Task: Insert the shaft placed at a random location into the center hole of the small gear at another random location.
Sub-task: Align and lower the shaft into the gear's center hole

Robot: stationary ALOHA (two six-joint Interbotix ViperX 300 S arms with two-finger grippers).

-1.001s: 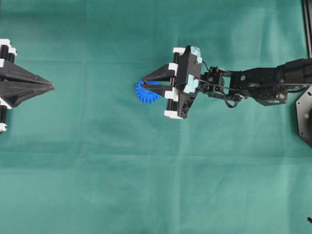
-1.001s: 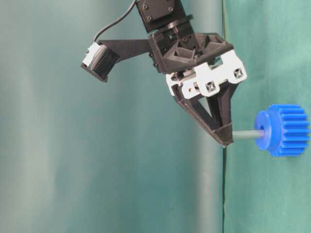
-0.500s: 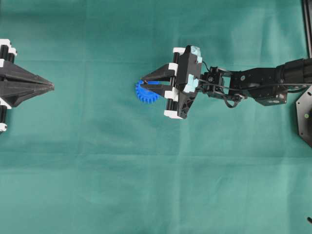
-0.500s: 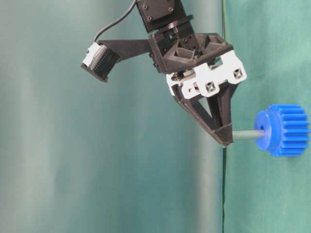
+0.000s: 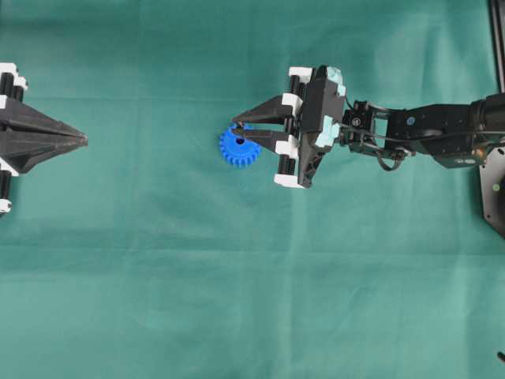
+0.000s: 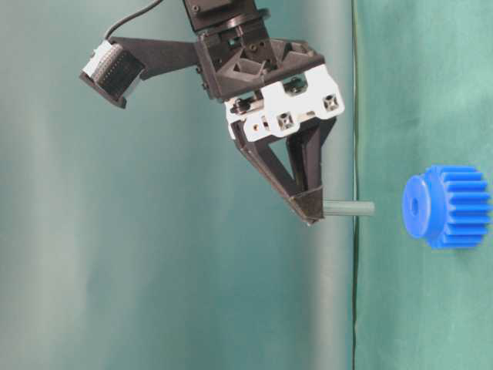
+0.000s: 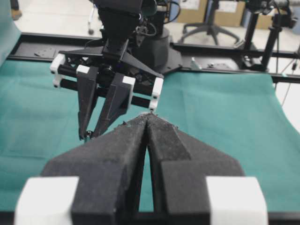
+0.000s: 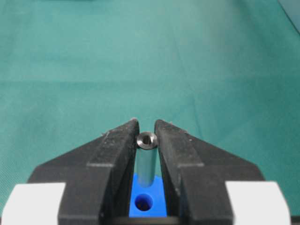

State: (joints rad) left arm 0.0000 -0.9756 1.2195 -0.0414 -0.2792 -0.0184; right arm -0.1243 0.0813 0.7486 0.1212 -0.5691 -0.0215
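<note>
Above the blue gear [image 6: 447, 206], right gripper [image 6: 310, 210] has its jaws clamped on the pin [image 6: 348, 208]; pin tip is clear of the gear's center hole [image 6: 416, 207], small gap between them in the table-level view. Gear sits flat on the green cloth [image 5: 237, 300], hub face toward the gripper. Left gripper [image 5: 79, 140] is parked well away at the edge, jaws pressed together, holding nothing. Handling guess: pin is stiff, light, smooth metal, so probably slippery in the pads and easy to tilt; grip near one end as now leaves length free to enter. Gear is light plastic, likely to skid on cloth if pushed off-axis. Views: table-level shows the gap and the pin's free length, which overhead hides under the fingers. Right wrist view alone shows pin end and hole roughly lined up between the jaws.
</note>
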